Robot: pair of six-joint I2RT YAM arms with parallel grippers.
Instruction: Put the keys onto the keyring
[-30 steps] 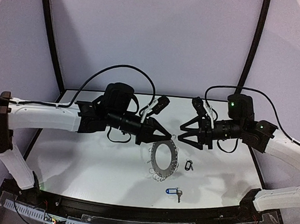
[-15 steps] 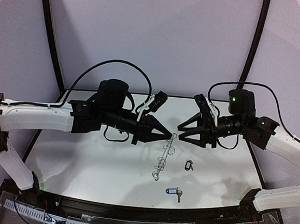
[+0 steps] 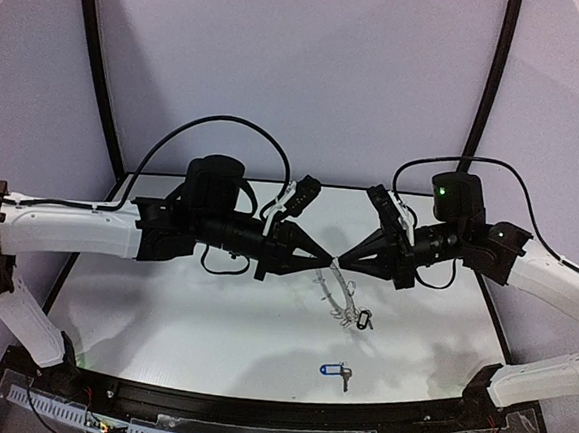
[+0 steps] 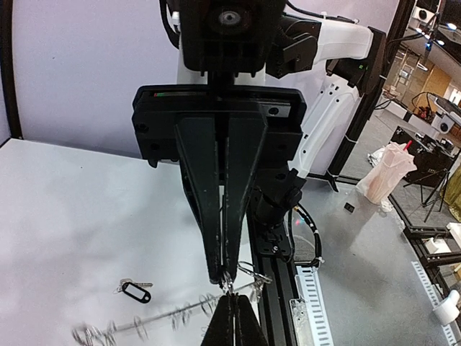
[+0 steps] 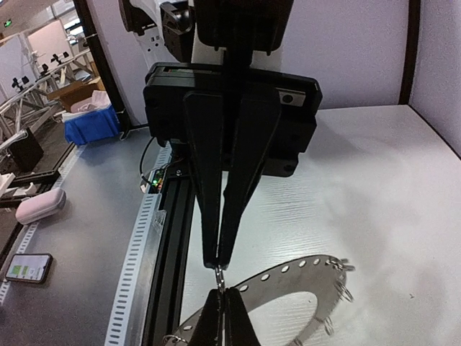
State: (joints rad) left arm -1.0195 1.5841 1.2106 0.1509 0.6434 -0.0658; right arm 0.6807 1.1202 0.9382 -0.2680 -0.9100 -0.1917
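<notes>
My right gripper, splayed wide half a second ago, is now clamped tip to tip against my left gripper. Both pinch the top rim of the keyring, which hangs slanted beneath them. Its low edge sits just beside the black-headed key. The blue-tagged key lies apart, farther back toward me, on open white table.

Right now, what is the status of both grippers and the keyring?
Left gripper and right gripper shut, tip to tip, on large flat silver-grey keyring. It hangs edge-on. Blue-tag key, black-head key loose on table. Nothing blocking.
</notes>
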